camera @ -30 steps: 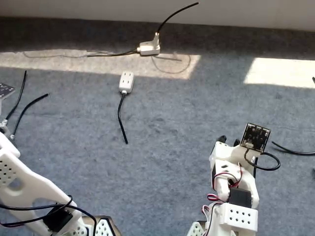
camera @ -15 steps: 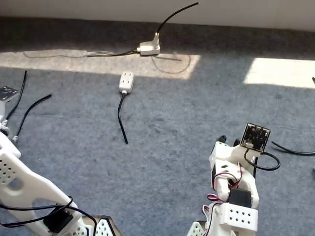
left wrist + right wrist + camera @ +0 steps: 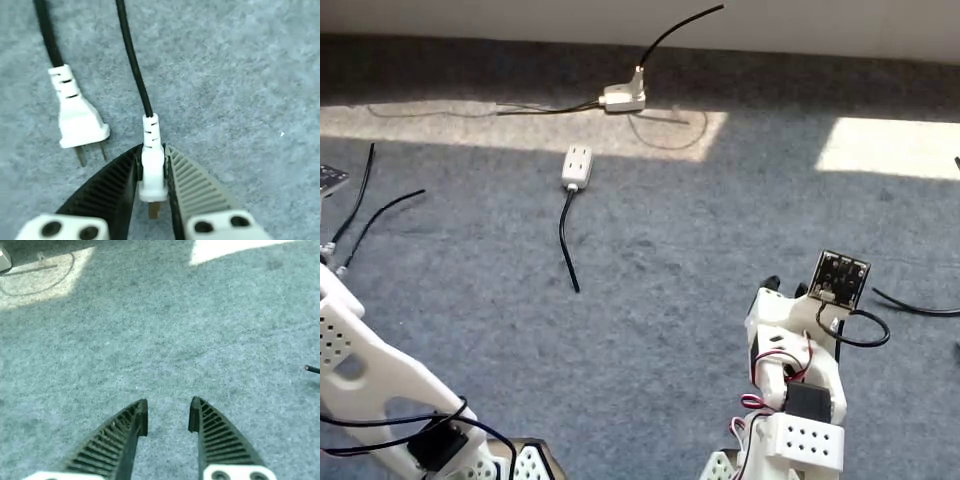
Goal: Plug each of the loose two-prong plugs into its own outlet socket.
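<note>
Left fingers (image 3: 192,182) are clamped on the body of one white two-prong plug (image 3: 152,167), narrow gap, plug pinched on its flat sides. It sits on edge between them, a prong sticking out toward the wrist, black cord (image 3: 132,60) running away across the grey carpeted worktop (image 3: 700,260). Body grip makes sense: it leaves the prongs free. My read, though, is that they face the wrong way for a straight push, so a re-orient is likely needed.

Second plug (image 3: 79,122) lies flat just beside the held one, both prongs visible, not touching it.

Right fingers (image 3: 212,432) are parted at a moderate width, nothing between them, hanging over bare carpet. Looks parked, probably free to steady a socket later.

Left wrist view gives the grip detail. The high view gives the layout: white socket (image 3: 577,166) upper centre-left of the frame with its own short black lead, second socket (image 3: 623,97) above it near the top edge at the sunlit strip. Both are well apart from the left arm at lower left. The second socket already has a plug in it; the first is still empty.
</note>
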Motion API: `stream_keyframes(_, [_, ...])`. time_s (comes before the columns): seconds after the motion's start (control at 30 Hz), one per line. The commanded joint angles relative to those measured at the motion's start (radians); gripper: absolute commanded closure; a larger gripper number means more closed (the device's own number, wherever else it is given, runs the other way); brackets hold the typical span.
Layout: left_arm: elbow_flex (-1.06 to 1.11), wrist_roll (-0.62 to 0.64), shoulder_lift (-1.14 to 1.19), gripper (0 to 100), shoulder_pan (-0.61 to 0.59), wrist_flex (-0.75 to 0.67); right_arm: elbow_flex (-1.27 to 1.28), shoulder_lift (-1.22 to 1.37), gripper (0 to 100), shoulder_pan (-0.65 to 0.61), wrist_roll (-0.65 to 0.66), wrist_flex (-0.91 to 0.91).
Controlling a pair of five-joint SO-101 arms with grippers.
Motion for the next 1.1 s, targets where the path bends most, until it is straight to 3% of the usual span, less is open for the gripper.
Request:
stream_keyframes(0.0, [-0.196,0.146,-0.071,100,0.09,0.069,0.038,-0.007,84.6,-0.002,0.009,-0.019])
stream_keyframes(0.27, [-0.13,0.608,-0.412,100,0.374,0.069,0.038,-0.007,84.6,-0.001,0.009,-0.019])
stream_keyframes(0.5, [0.11,1.111,-0.746,100,0.8,0.064,0.038,-0.007,84.6,-0.002,0.009,-0.019])
stream_keyframes(0.6, [0.159,1.367,-0.812,100,0.974,0.048,0.038,-0.007,84.6,-0.002,0.009,-0.019])
stream_keyframes(0.7, [0.162,1.54,-0.832,100,1.122,0.009,0.038,-0.007,84.6,-0.004,0.009,-0.019])
stream_keyframes(0.9, [0.16,1.617,-0.84,100,1.455,-0.058,0.039,-0.007,84.6,-0.005,0.011,-0.019])
stream_keyframes(1.07, [0.159,1.617,-0.842,100,1.62,-0.161,0.038,-0.007,84.6,-0.001,0.011,-0.019])
